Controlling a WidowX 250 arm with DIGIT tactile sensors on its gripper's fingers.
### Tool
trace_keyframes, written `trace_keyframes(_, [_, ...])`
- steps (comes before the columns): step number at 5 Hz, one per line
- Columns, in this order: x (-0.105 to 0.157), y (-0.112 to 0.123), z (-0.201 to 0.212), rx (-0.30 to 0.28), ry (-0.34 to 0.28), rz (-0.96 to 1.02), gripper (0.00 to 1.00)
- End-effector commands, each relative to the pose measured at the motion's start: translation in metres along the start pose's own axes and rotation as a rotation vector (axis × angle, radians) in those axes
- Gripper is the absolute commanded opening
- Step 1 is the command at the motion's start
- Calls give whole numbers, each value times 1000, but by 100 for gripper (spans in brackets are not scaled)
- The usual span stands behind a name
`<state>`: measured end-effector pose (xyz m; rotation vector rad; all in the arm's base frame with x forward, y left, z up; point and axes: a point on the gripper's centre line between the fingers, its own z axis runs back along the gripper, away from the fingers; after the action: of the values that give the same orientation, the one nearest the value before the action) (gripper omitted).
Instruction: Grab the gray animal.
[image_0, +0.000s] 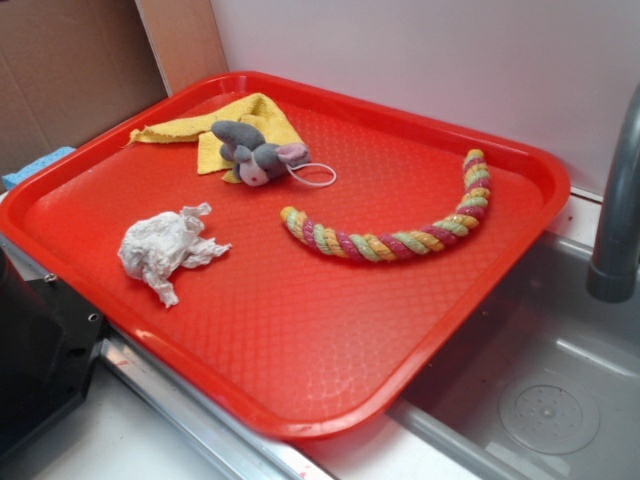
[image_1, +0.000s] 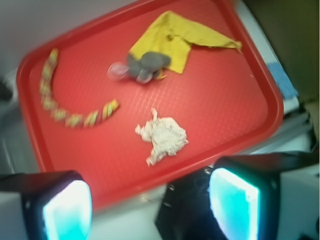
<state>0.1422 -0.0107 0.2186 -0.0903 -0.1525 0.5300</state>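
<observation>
Claw (image_1: 150, 205) spread wide, empty, hanging off the near edge of the red tray (image_0: 300, 360). Gray animal (image_0: 255, 152) lies at the tray's far side, partly on a yellow cloth (image_0: 225, 125).

Risk: pinching cloth along with the soft plush, or snagging its thin cord loop.

Crumpled tissue (image_0: 163, 247) and twisted rope toy (image_0: 400, 240) lie apart.

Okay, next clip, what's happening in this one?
Nothing is being handled yet. A gray plush mouse lies partly on a yellow cloth at the far side of a red tray, with a crumpled white tissue and a multicoloured rope toy nearby. In the wrist view the gripper hangs above the tray's near edge, its fingers spread apart and empty, away from the mouse.
</observation>
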Motion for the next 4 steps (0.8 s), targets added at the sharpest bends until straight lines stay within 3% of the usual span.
trace_keyframes(1, [32, 3, -20, -14, -147, 358, 100])
trace_keyframes(4, [85, 0, -104, 94, -309, 595, 100])
